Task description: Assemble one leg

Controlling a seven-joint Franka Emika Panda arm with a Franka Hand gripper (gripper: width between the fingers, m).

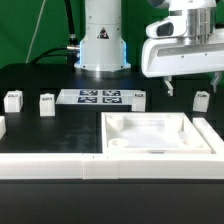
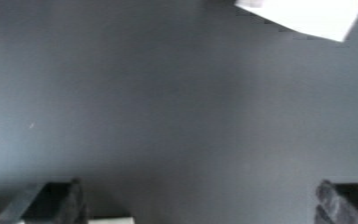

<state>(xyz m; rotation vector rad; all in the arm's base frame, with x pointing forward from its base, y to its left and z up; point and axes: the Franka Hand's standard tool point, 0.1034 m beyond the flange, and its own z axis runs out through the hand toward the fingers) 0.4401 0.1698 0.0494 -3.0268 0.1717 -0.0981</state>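
as the arm (image 1: pixel 186 45) hangs near a leg (image 1: pixel 201 100), its gripper (image 1: pixel 192 88) points down, jaws wide and empty.

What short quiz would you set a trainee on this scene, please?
1. True or false: the white two-finger gripper grips a small white rectangular leg.
2. The large white square tabletop tray lies toward the exterior view's: A left; B right.
3. Fill in: the thin flat white marker board lies on a ___ table.
Key: 1 false; 2 B; 3 black.
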